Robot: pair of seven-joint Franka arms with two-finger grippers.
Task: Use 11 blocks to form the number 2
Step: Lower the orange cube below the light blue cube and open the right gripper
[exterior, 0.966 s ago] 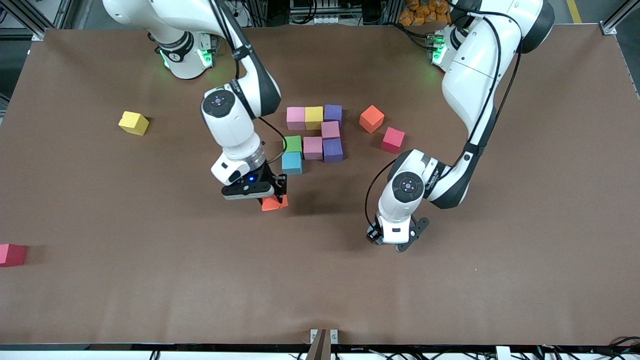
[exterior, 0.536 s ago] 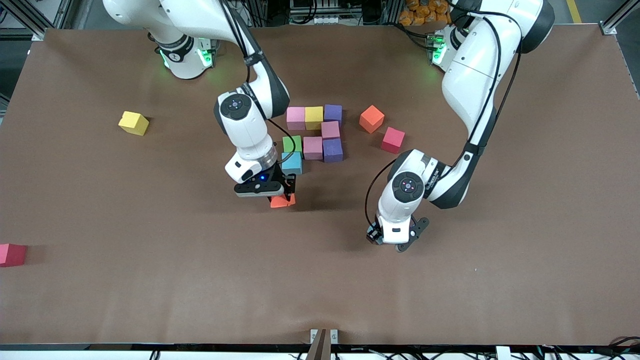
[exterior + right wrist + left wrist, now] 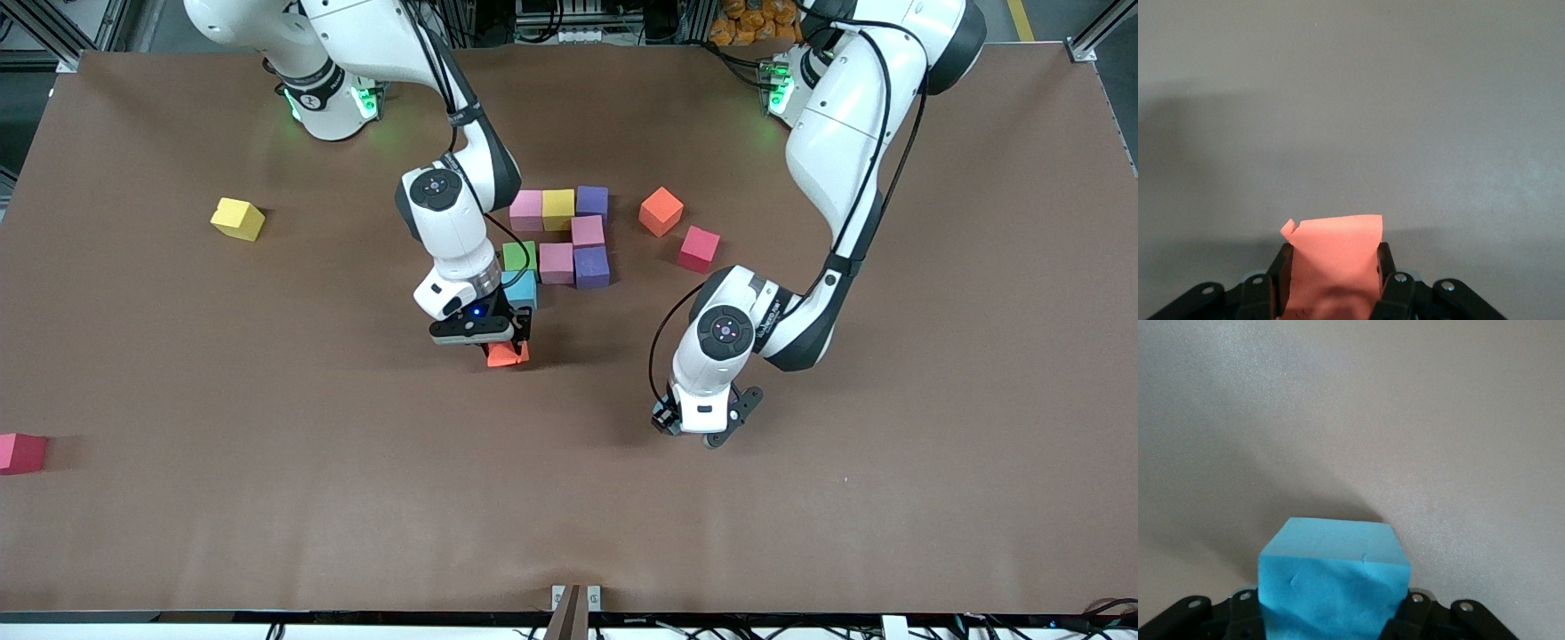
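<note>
Several blocks lie touching in a partial figure: pink (image 3: 525, 210), yellow (image 3: 558, 208), purple (image 3: 592, 201), pink (image 3: 588, 231), green (image 3: 520, 256), pink (image 3: 556, 263), purple (image 3: 592, 267), light blue (image 3: 522, 288). My right gripper (image 3: 504, 348) is shut on an orange block (image 3: 508, 355) (image 3: 1335, 250), low over the table next to that light blue block. My left gripper (image 3: 702, 432) hangs over bare table toward the left arm's end, shut on a second light blue block (image 3: 1335, 570) that shows only partly in the front view. Another orange block (image 3: 661, 212) lies loose beside the figure.
A red cube (image 3: 699, 248) lies by the loose orange block. A yellow cube (image 3: 237, 219) sits toward the right arm's end. Another red cube (image 3: 20, 452) lies at that end's table edge, nearer the camera.
My right gripper has carried the orange block sideways toward the light blue block of the figure. The left arm has not moved.
</note>
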